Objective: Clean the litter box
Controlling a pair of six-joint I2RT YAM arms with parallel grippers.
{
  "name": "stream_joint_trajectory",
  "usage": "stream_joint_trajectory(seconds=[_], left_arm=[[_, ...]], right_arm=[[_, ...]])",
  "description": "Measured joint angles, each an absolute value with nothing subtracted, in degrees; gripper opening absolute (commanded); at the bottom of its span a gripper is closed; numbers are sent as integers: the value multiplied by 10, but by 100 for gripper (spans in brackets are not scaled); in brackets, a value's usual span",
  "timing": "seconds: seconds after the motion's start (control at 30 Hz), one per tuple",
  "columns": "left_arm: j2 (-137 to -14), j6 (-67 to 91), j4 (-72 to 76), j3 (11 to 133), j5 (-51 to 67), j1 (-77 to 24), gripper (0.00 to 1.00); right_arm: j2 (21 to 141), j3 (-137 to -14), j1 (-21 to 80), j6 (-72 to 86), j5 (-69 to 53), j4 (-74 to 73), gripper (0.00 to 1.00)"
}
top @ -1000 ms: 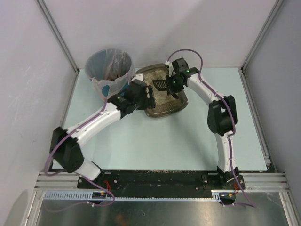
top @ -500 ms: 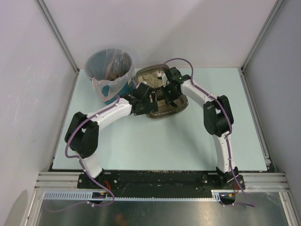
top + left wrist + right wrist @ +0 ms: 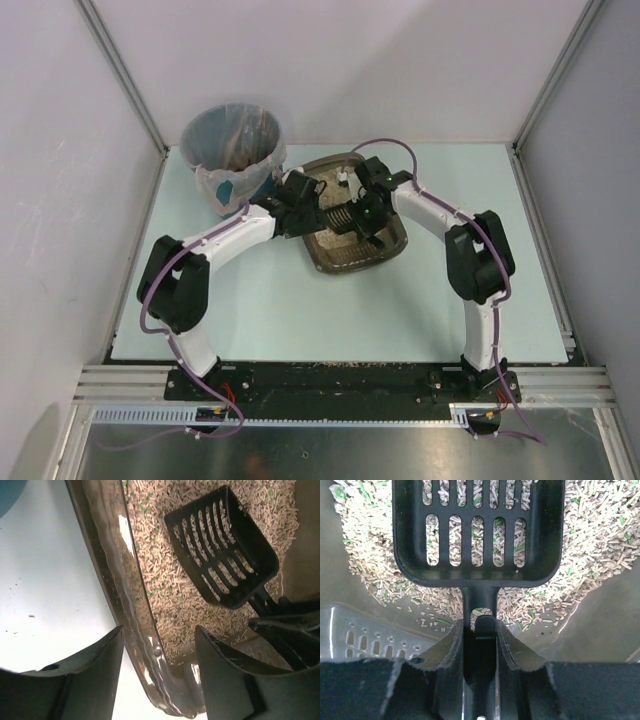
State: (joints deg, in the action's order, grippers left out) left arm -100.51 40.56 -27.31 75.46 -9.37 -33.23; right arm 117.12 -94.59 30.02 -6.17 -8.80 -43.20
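One green tabletop under litter box with scoop; pale walls

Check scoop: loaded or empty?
Empty. The scoop shows a bare black floor; litter shows only through its slots.

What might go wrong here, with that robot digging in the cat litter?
1. The left gripper straddles the litter box rim with jaws not closed on it, so the box may slide when the scoop pushes in.
2. The right gripper holds the scoop only by its thin handle; it might twist under a load.
3. The bin stands beside the box, so pellets could drop onto the table on the way over.
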Motion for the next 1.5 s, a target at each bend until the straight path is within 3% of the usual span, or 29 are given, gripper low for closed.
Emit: stream_joint_trajectory(seconds=[0.47, 0.63, 0.73, 0.97, 1.13, 1.2, 1.5], left_arm=[[-1014, 335, -269, 735, -99, -354, 45], [-1015, 314, -265, 733, -103, -355, 42], [-1015, 304, -262, 730, -104, -356, 36], [-1018, 292, -259, 729, -106, -357, 15], [-1015, 279, -255, 726, -105, -357, 10], [-1013, 275, -251, 722, -103, -357, 0], [-997, 235, -217, 695, -94, -357, 0]], right_arm=[[1050, -919, 326, 17, -34, -546, 0], [1049, -941, 334, 26, -12, -583, 0], [1052, -954, 338, 30, 5, -602, 0], [1088, -1004, 360, 30, 33, -637, 0], [1133, -1042, 375, 30, 42, -658, 0], [1152, -1056, 378, 30, 43, -666, 0], [1247, -1166, 382, 44, 57, -710, 0]])
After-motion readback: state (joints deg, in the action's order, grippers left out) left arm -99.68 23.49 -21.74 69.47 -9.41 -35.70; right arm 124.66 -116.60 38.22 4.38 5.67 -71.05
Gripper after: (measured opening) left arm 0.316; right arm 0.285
